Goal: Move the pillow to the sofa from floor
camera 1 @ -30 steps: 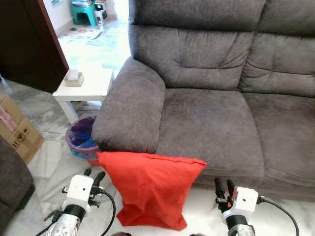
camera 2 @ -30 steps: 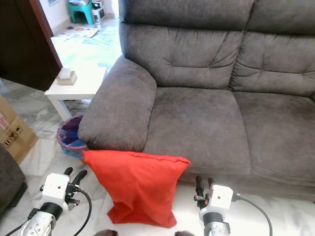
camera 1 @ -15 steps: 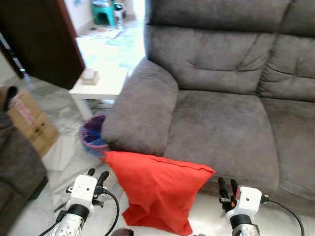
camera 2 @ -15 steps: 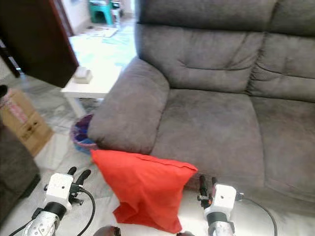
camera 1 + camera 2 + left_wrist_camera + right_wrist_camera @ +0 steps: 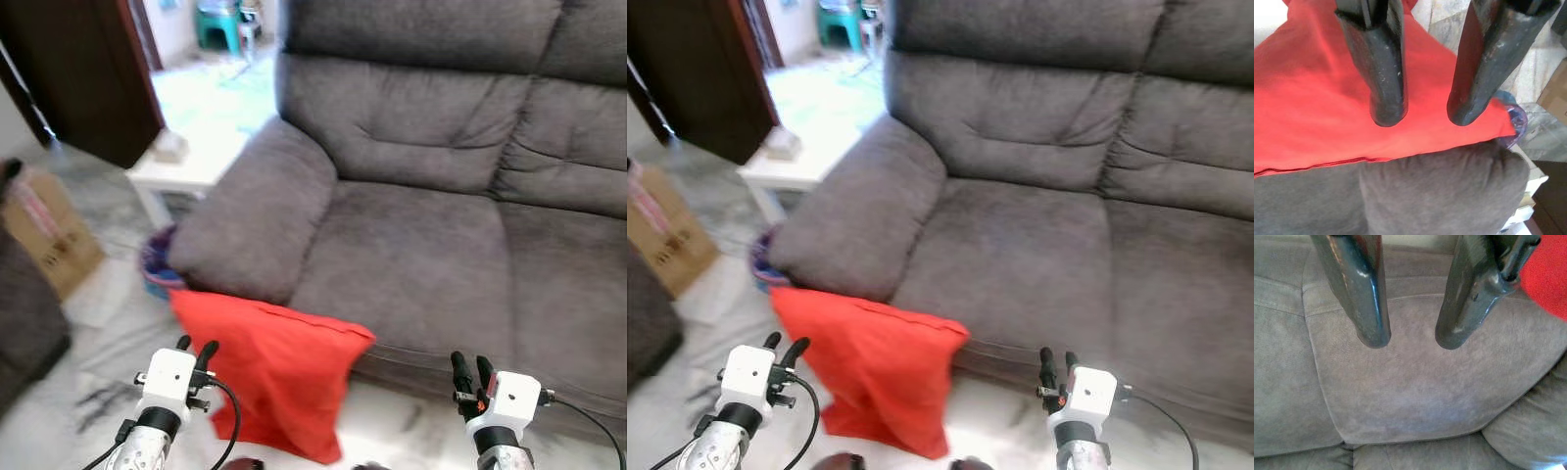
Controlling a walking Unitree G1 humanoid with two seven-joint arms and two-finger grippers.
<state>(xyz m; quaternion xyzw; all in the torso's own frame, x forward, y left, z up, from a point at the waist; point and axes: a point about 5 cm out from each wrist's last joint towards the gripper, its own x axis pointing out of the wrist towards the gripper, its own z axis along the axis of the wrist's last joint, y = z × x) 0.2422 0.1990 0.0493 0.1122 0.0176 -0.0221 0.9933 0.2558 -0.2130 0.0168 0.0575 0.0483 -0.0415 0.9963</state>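
Note:
A red pillow stands on the marble floor, leaning against the front of the grey sofa below its left armrest. My left gripper is open just left of the pillow, a small gap apart; in the left wrist view its fingers point at the red cloth. My right gripper is open to the right of the pillow, in front of the sofa seat, with nothing between its fingers.
A white side table with a small box stands left of the armrest. In front of it is a purple basket. A cardboard box and a dark wooden door are at the left. Bare marble floor lies before me.
The whole picture has shifted, so the camera has moved and is blurred. The pillow still leans against the sofa, and both grippers stay open at its sides.

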